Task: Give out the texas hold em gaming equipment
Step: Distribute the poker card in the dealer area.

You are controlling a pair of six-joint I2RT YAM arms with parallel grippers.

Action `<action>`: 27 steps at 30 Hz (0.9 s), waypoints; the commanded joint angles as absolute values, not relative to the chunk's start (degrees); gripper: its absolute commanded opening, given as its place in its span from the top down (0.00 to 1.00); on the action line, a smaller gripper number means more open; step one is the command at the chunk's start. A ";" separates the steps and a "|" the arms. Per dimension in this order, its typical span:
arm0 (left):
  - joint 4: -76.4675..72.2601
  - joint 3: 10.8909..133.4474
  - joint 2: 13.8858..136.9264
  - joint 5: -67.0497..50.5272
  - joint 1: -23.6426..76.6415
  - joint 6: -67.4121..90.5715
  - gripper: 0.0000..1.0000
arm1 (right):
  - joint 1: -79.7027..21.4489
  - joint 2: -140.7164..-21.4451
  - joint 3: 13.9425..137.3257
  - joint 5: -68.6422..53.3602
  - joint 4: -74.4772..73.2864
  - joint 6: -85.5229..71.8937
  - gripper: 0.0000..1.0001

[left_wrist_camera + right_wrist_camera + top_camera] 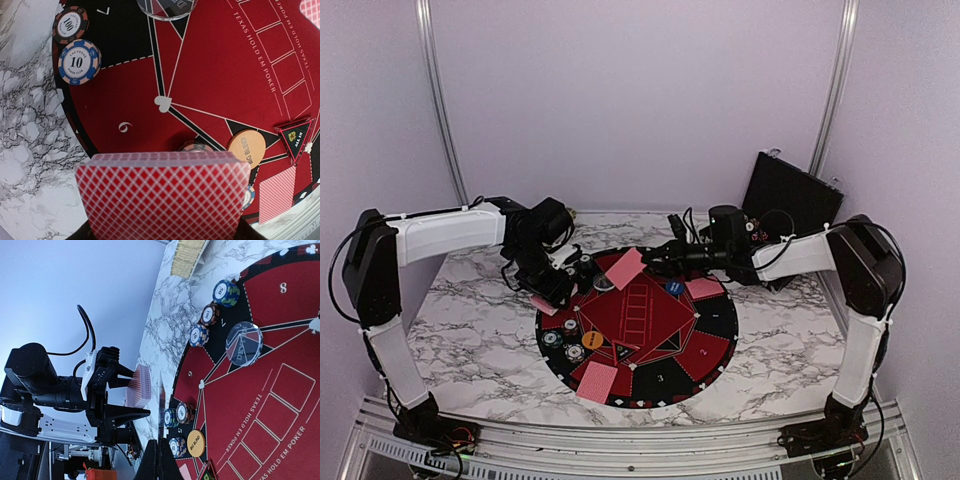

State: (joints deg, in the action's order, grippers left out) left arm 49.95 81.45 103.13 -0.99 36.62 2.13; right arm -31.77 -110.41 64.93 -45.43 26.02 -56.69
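Your left gripper (548, 296) clamps the deck of cards (162, 195) over the left edge of the mat (715, 345), while your right gripper (160, 455), fingers pressed together, pinches a single card (625, 268) over its far side.

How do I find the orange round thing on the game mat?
Find the big round red-and-black mat on the marble table. On its left side, next to small chip stacks, lies a flat orange disc. It alone is plain orange and says BIG BLIND; the chips have striped edges.
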 commanded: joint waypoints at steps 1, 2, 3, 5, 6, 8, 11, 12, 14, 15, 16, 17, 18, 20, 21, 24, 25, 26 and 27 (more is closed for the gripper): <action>49.32 80.58 100.36 -1.01 35.16 1.92 0.70 | -30.78 -111.62 69.07 -44.57 24.28 -54.56 1.00; 49.24 80.33 100.37 -1.13 34.94 1.87 0.70 | -30.69 -111.91 69.56 -44.64 24.06 -54.31 1.00; 49.18 80.15 100.29 -1.20 34.70 1.85 0.70 | -30.63 -112.23 70.18 -44.63 23.63 -54.03 1.00; 49.05 79.66 100.27 -1.38 34.25 1.85 0.70 | -30.53 -112.96 70.88 -44.65 23.02 -53.65 1.00; 48.92 79.47 100.20 -1.47 34.08 1.85 0.71 | -30.50 -113.21 71.04 -44.76 23.04 -53.68 1.00; 48.66 78.93 100.03 -1.57 33.78 1.94 0.70 | -30.34 -113.58 71.20 -44.82 23.19 -53.75 1.00; 48.37 78.15 99.77 -1.80 33.42 1.93 0.71 | -30.16 -114.05 71.56 -44.83 22.93 -53.55 1.00; 48.22 77.75 99.56 -1.84 33.28 1.93 0.71 | -30.15 -114.16 71.74 -44.75 22.72 -53.35 1.00; 47.96 77.27 99.40 -2.00 33.08 2.02 0.71 | -30.06 -114.46 72.00 -44.65 22.02 -52.91 1.00; 47.76 77.02 99.31 -2.12 33.05 2.09 0.71 | -29.99 -114.56 72.14 -44.60 21.78 -52.70 1.00; 47.61 76.80 99.25 -2.25 32.98 2.11 0.70 | -29.95 -114.60 72.19 -44.52 21.67 -52.61 1.00; 47.49 76.62 99.13 -2.28 32.96 2.11 0.70 | -29.90 -114.67 72.27 -44.37 21.45 -52.42 1.00; 47.30 76.42 99.00 -2.36 32.92 2.11 0.70 | -29.89 -114.69 72.34 -44.24 21.13 -52.21 1.00; 47.20 76.17 99.00 -2.50 32.87 2.11 0.71 | -29.75 -114.78 72.49 -43.94 20.72 -51.77 1.00; 47.13 76.04 98.99 -2.65 32.87 2.04 0.70 | -29.79 -114.78 72.62 -43.75 20.45 -51.59 1.00; 46.90 75.71 98.79 -2.79 32.79 2.00 0.71 | -29.71 -115.17 73.09 -43.53 19.85 -51.26 1.00; 46.81 75.59 98.72 -2.85 32.78 1.94 0.71 | -29.71 -115.36 73.38 -43.44 19.60 -51.13 1.00; 46.76 75.51 98.68 -2.89 32.78 1.93 0.71 | -29.64 -115.52 73.67 -43.38 19.34 -50.97 1.00; 46.76 75.46 98.70 -2.90 32.78 1.93 0.71 | -29.62 -115.76 74.00 -43.29 19.19 -50.86 1.00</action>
State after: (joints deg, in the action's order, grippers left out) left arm 47.68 76.09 101.19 -2.11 33.19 2.13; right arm -30.20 -114.54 70.83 -44.27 20.43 -52.31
